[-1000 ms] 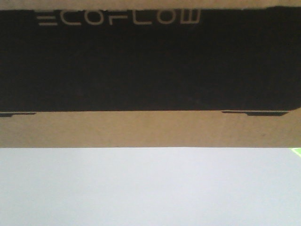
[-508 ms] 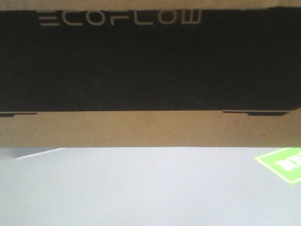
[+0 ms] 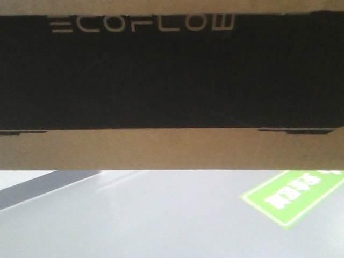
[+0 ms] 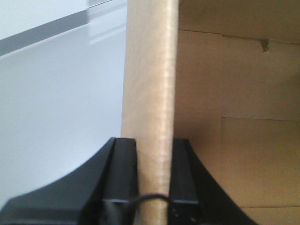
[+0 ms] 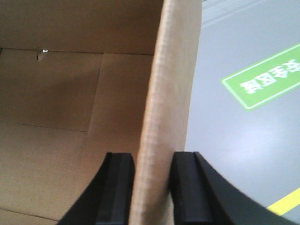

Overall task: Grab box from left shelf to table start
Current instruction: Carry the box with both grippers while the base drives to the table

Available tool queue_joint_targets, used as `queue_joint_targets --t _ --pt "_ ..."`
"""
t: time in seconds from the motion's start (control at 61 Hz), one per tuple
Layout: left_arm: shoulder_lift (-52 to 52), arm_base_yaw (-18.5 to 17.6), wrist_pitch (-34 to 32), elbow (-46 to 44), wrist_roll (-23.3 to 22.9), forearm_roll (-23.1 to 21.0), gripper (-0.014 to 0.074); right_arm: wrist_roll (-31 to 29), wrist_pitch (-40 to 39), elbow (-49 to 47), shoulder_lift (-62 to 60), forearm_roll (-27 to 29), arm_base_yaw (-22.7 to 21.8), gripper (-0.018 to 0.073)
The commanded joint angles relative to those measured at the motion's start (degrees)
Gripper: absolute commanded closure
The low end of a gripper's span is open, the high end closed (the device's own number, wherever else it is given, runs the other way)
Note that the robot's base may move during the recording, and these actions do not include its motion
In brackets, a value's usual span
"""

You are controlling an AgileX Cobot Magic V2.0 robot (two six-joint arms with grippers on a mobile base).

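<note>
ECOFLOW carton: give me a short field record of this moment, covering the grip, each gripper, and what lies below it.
carton: brown cardboard, black panel printed ECOFLOW, fills the upper front view
carton top: open, bare inside visible in both wrist views
left gripper: shut on a carton wall, one finger inside, one outside
right gripper: shut on a carton wall, straddling it likewise
below: grey floor
floor marks: green marking, yellow line

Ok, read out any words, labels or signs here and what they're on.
"ECOFLOW": pale letters on the black panel of the box.
Green sign on the floor: white characters, too blurred to read.
No other text shows.
</note>
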Motion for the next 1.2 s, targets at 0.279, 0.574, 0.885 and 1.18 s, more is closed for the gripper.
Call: queue_joint_targets --t 0.279,0.574,0.885,1.18 --pt "-0.4 -0.4 -10.3 -2.4 -0.9 3.3 0.0683 -1.0 -6.6 -1.7 0.2 -1.6 -0.1 0.0541" --pt "-0.4 -0.4 -11.7 -2.4 -0.9 4.0 0.0683 -1.0 -6.6 -1.7 0.1 -1.6 -0.1 0.0541" --pt "-0.3 -0.4 -12.7 -2.4 -0.9 5.1 0.0683 -1.0 -6.6 -1.7 0.1 -1.6 -0.1 0.0541" --pt "-0.3 -0.4 -12.3 -2.4 -0.9 5.2 0.0683 -1.0 -6.6 -1.7 0.1 -1.6 -0.1 0.0541"
